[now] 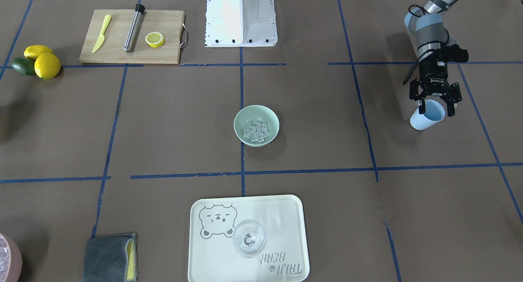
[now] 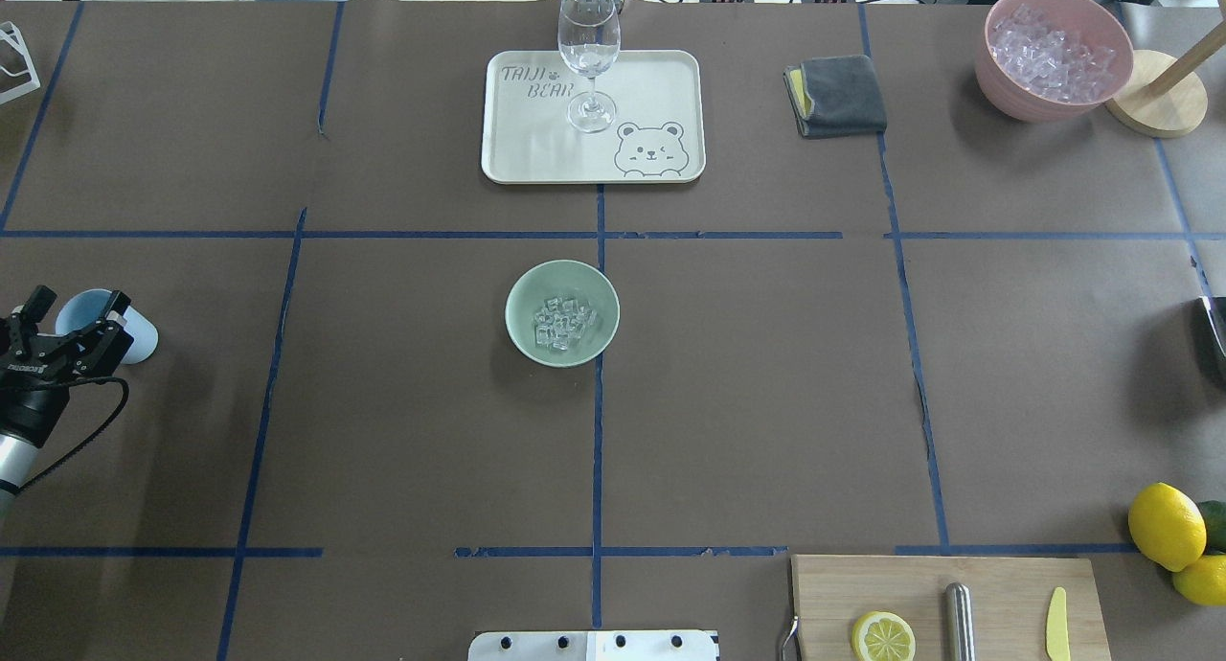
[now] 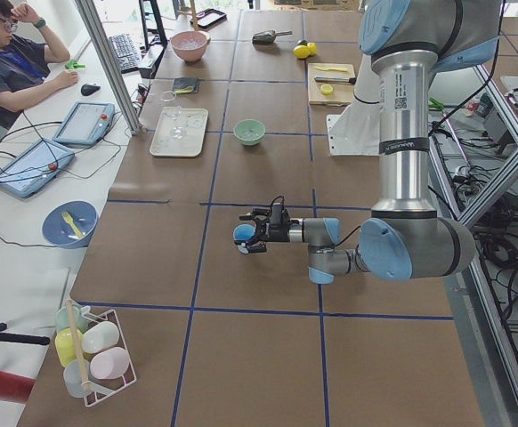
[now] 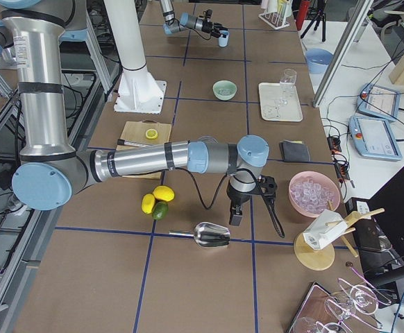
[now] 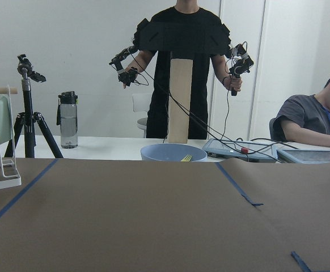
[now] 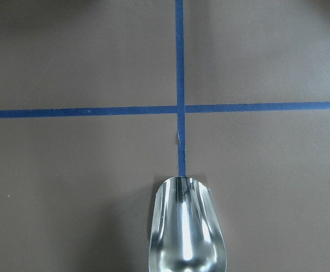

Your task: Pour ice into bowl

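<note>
The pale green bowl (image 1: 256, 125) stands near the middle of the desk (image 1: 318, 122) with the ice (image 1: 256, 131) heaped inside it as a cluster of small clear cubes. Well off to the robot's left, the left end effector (image 1: 435, 107) has its fingers spread around an upright light blue cup (image 1: 427, 115). The right end effector shows only in the right side view, with its fingers open; a metal scoop (image 6: 186, 226) lies on the desk below it.
</note>
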